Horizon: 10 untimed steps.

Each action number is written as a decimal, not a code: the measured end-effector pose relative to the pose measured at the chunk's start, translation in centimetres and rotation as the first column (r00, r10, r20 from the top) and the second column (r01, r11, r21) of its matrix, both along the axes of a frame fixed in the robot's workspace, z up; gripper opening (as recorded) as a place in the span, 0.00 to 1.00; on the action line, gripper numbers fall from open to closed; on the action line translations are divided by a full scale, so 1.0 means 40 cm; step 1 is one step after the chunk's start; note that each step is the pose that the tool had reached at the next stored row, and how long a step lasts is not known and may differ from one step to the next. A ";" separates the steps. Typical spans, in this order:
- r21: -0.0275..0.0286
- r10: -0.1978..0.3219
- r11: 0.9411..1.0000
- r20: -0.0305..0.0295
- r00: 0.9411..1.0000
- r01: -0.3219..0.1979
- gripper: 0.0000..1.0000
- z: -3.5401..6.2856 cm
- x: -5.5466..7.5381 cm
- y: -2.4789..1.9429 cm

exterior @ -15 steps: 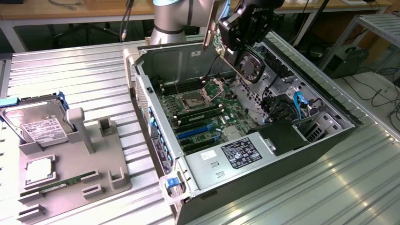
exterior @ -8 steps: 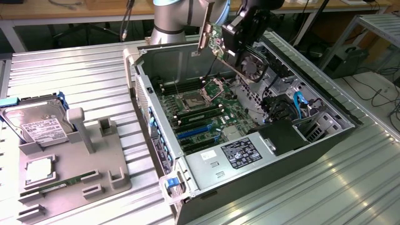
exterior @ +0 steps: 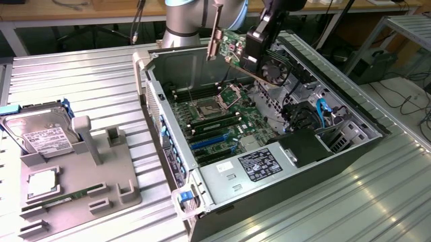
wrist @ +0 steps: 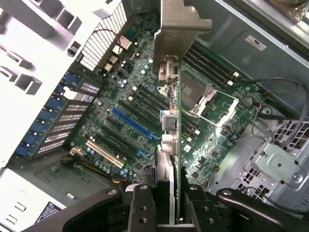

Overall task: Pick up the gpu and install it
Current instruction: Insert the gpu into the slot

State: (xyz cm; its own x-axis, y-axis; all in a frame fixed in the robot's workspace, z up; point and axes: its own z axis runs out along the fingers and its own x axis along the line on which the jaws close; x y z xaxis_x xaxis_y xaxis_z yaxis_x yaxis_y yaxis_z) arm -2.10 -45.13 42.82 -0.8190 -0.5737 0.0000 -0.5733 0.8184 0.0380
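Plainly, the claw [exterior: 251, 53] [wrist: 166, 205] is closed on the gpu [exterior: 231, 45] [wrist: 176, 121] and holds it in the air above the open case [exterior: 350, 101], over the end of the case farthest from the exterior camera. The card stands on edge with its silvery bracket [exterior: 215, 30] [wrist: 181, 29] at the end away from the claw. In the wrist view the two black fingers [wrist: 140, 208] press on the card from either side, and the card shows as a thin edge running out toward the bracket. Under it lies the green motherboard [exterior: 222, 121] [wrist: 140, 96], with the CPU socket [exterior: 205, 108] [wrist: 200, 94] and a blue slot [exterior: 209, 142] [wrist: 133, 123]; the card touches none of them. A power supply [exterior: 249, 169] fills the near end of the case. On the worktop [exterior: 81, 80], at the exterior view's left and well apart from the case, a grey fixture [exterior: 101, 176] carries a hard drive [exterior: 44, 136] and a RAM stick [exterior: 67, 196].
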 end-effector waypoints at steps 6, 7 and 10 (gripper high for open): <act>0.000 0.026 1.000 0.000 1.000 -0.026 0.28 0.000 0.000 0.000; 0.000 0.031 1.000 0.000 1.000 -0.031 0.28 -0.001 0.000 0.000; 0.000 0.044 0.999 0.000 0.999 -0.044 0.28 -0.001 0.000 0.000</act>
State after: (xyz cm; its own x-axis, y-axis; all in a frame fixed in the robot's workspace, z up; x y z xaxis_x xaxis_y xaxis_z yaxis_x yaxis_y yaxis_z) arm -2.10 -45.14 42.78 -0.7932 -0.6090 0.0000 -0.6085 0.7926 0.0379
